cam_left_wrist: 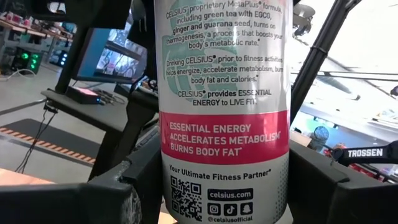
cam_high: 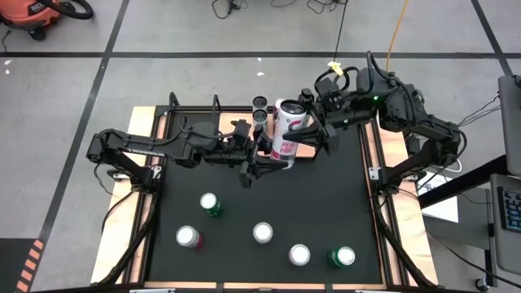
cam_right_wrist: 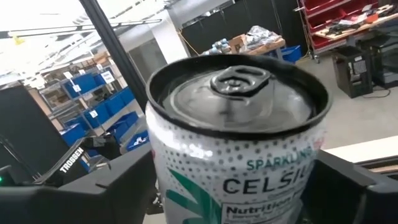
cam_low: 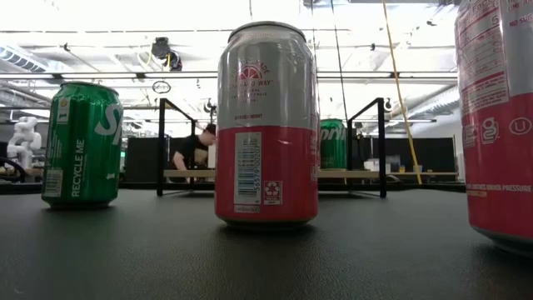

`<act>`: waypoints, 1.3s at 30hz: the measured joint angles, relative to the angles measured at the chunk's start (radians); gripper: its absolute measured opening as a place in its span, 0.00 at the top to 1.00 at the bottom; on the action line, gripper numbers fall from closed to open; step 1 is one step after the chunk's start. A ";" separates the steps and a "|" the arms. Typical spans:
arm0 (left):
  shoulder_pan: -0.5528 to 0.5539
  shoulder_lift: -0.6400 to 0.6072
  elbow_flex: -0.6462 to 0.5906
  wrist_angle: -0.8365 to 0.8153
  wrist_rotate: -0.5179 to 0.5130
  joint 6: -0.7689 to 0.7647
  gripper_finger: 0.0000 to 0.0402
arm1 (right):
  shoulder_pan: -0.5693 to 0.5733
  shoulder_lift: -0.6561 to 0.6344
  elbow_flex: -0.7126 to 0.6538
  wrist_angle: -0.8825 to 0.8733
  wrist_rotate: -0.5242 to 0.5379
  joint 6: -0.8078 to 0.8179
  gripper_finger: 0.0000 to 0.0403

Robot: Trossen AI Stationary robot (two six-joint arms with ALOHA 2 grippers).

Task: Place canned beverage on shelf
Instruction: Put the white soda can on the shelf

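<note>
Celsius can [cam_high: 286, 129], white above with a pink band low on its body, is the beverage in hand, and from overhead it sits tilted in the air at the far middle of the black mat [cam_high: 326, 203], caught between both arms: the left gripper [cam_high: 273, 156] reaches it from the near left side and the right gripper [cam_high: 313, 130] from the far right. Two dark can tops [cam_high: 260, 108] already show just beyond it at the far edge, where the shelf must run, though the arms hide the board from this height. Five more cans [cam_high: 262, 233] stand on the near half of the mat, well apart from the arms, so I judge most of the work is left. At table height the shelf [cam_low: 275, 173] shows as a pale board between black brackets far across the mat, with a green can [cam_low: 333, 143] standing on it; a pink-and-silver can [cam_low: 266, 125] and a green one [cam_low: 82, 144] fill the foreground, and neither gripper is in sight here. The left wrist camera has the can's label filling its frame, with the left fingers [cam_left_wrist: 93, 196] closed against both sides of the lower body. The right wrist camera looks at the can's lid, its own fingers [cam_right_wrist: 93, 199] flanking the upper body; whether they press or merely bracket it I cannot tell. This looks like a mid-air handover, with setting the can on the board not yet done.
</note>
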 joint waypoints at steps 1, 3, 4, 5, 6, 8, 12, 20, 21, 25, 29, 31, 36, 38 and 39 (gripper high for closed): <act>0.000 0.000 0.000 -0.001 0.001 0.003 0.39 | 0.000 -0.001 0.000 0.001 0.000 -0.002 0.21; 0.000 0.000 0.000 0.000 0.002 0.016 0.39 | 0.000 -0.002 0.000 0.003 0.000 -0.006 0.24; 0.000 0.000 0.000 0.000 0.002 0.017 0.39 | 0.000 -0.003 0.000 0.003 0.000 -0.006 0.26; 0.000 0.000 0.000 -0.001 0.002 0.016 0.39 | 0.000 -0.003 0.000 0.003 0.000 -0.006 0.28; 0.000 0.000 0.000 -0.001 0.002 0.016 0.39 | 0.000 -0.002 0.000 0.002 0.000 -0.006 0.31; 0.000 0.000 0.000 -0.001 0.002 0.016 0.39 | 0.000 -0.002 0.000 0.002 0.001 -0.007 0.36; 0.000 -0.001 0.000 -0.009 0.000 0.016 0.39 | 0.000 -0.002 0.000 0.000 0.002 -0.007 0.45; -0.003 -0.005 0.004 -0.069 -0.043 -0.019 0.35 | 0.000 -0.001 0.000 -0.005 -0.007 0.000 0.45; -0.003 -0.005 0.004 -0.069 -0.045 -0.020 0.32 | 0.000 -0.001 0.000 -0.005 -0.007 0.000 0.45; 0.000 -0.005 0.003 -0.083 -0.077 -0.062 0.19 | -0.001 -0.011 0.000 -0.012 0.008 -0.014 0.45; 0.000 -0.016 0.002 -0.102 -0.081 -0.117 0.08 | -0.002 -0.027 0.000 -0.028 0.008 -0.028 0.45; 0.000 -0.028 0.001 -0.129 -0.081 -0.118 0.05 | -0.006 -0.036 0.000 -0.049 0.005 -0.029 0.45; 0.001 -0.062 0.001 -0.184 -0.083 -0.196 0.02 | -0.006 -0.061 0.000 -0.105 0.003 -0.050 0.44; 0.006 -0.080 0.001 -0.215 -0.083 -0.220 0.02 | -0.006 -0.070 0.000 -0.128 0.003 -0.060 0.45; 0.006 -0.090 0.001 -0.227 -0.084 -0.220 0.02 | -0.006 -0.073 0.000 -0.146 0.003 -0.066 0.45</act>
